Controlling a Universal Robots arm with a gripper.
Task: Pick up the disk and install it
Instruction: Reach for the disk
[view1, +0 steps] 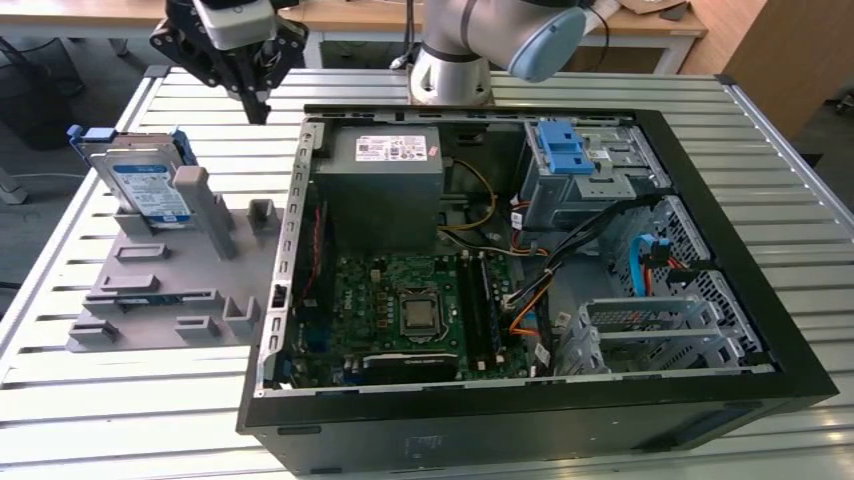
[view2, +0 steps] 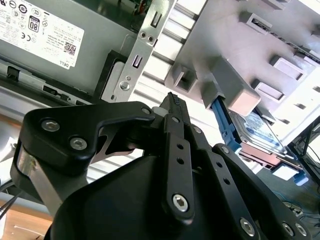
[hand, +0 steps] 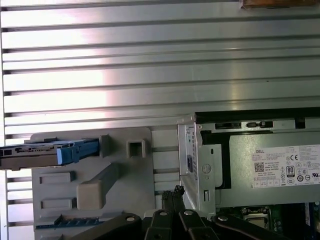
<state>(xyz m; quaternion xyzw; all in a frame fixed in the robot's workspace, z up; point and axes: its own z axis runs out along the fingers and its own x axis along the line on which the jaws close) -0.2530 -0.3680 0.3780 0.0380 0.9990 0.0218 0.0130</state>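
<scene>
Exterior view: silver disk (view1: 147, 185) — blue-and-white label, blue bracket — stands on edge; claw (view1: 256, 112) pinched together, empty.

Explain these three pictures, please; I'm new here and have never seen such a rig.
A robot arm stands on a slatted metal table. One picture sees the whole scene from outside; the other two come from cameras near the arm's wrist, looking past its black gripper. On the table lie an open computer case and a grey holder, where the disk stands on edge. The gripper hangs between holder and case, shut and holding nothing.
</scene>
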